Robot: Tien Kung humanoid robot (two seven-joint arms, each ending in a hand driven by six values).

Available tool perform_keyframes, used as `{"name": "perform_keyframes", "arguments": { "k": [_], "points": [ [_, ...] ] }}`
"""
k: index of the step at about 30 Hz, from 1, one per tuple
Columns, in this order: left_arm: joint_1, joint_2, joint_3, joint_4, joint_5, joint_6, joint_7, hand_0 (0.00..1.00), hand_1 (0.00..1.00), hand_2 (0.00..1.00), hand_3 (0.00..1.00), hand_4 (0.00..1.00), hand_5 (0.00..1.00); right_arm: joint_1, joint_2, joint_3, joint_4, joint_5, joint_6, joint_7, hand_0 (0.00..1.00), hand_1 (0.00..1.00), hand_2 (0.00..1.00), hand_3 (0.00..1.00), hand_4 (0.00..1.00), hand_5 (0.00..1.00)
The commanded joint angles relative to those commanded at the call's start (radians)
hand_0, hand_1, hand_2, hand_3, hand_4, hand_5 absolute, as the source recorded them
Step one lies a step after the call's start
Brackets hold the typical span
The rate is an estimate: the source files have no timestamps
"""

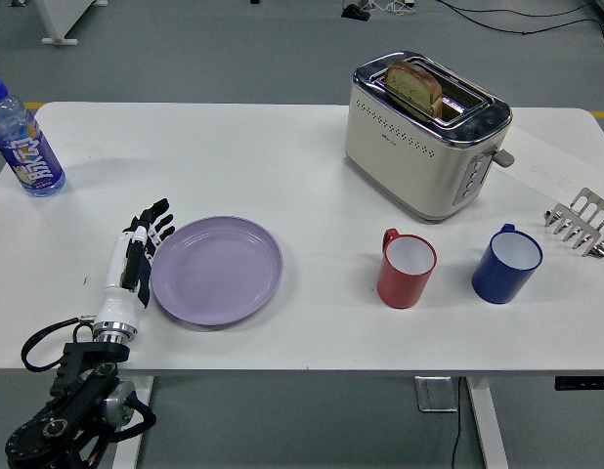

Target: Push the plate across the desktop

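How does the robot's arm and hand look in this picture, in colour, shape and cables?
Only the left arm shows. It is black, built of round jointed parts, with a black cable looping out beside it near the table edge. A silver ring joins it to the left hand, which has a white back and five black fingers. No markings can be read.
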Motion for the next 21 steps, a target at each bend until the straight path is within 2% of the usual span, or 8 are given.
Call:
{"name": "perform_keyframes", "arguments": {
  "k": [21],
  "points": [
    [0.003, 0.000, 0.042, -0.009, -0.012, -0.001, -0.001, 0.814, 0.869, 0.909, 0.812, 0.507, 0.998, 0.002, 0.000, 0.004, 0.000, -0.007, 0.000, -0.002, 0.679, 0.677, 0.756, 0.705, 0.322, 0.316]
  ]
}}
